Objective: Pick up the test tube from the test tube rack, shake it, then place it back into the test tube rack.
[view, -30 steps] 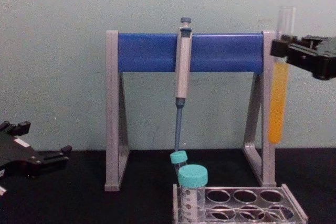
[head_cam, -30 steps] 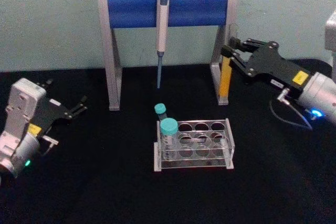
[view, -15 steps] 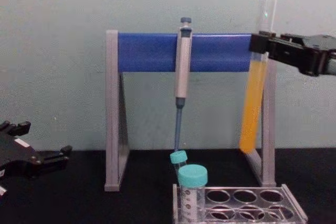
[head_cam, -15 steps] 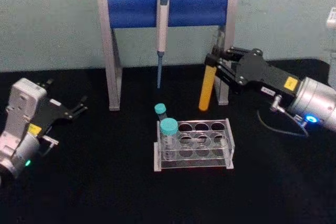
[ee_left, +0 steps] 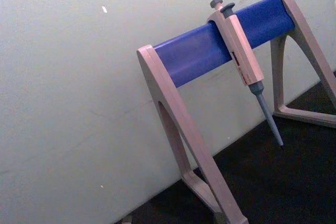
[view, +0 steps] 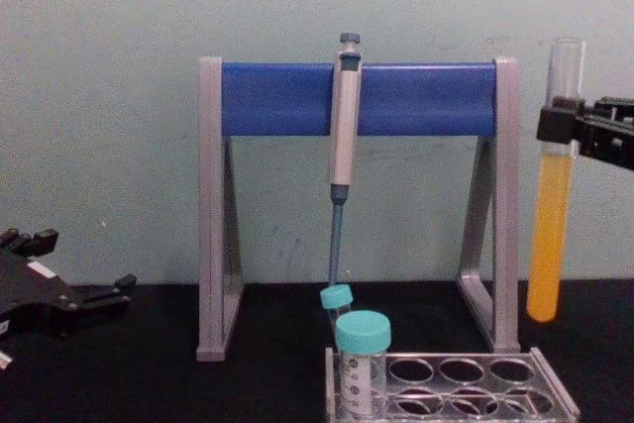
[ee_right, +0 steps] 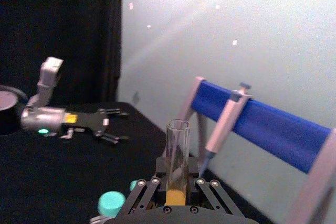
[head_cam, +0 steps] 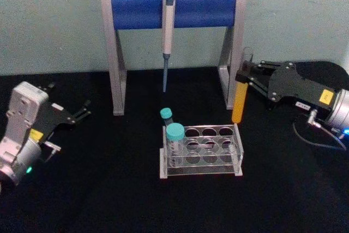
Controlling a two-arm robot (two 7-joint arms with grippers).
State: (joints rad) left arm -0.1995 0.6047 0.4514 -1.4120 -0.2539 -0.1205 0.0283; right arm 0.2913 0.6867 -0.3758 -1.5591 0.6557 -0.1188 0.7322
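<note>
The test tube [head_cam: 240, 101], a long clear glass tube with orange-yellow liquid, hangs nearly upright in the air just behind the right end of the test tube rack [head_cam: 238, 147]. My right gripper [head_cam: 246, 78] is shut on its upper part, reaching in from the right. In the chest view the test tube [view: 550, 235] hangs at the right edge, held by the right gripper [view: 561, 131], its round bottom above the rack [view: 555, 390]. The right wrist view looks down on the test tube [ee_right: 177, 153] between the fingers [ee_right: 152, 183]. My left gripper [head_cam: 82, 114] rests open at the far left.
A grey-and-blue pipette stand [head_cam: 174, 9] stands behind the rack with a pipette [head_cam: 168, 31] hanging from it. Its right leg [head_cam: 232, 64] is just beside the held tube. Two teal-capped tubes [head_cam: 175, 135] stand in the rack's left end. The black table [head_cam: 109, 189] lies open in front.
Half a second ago the tube was tilted and swung left in front of the stand's leg. It has now swung back right, hangs upright and sits lower. The left arm has not moved.
</note>
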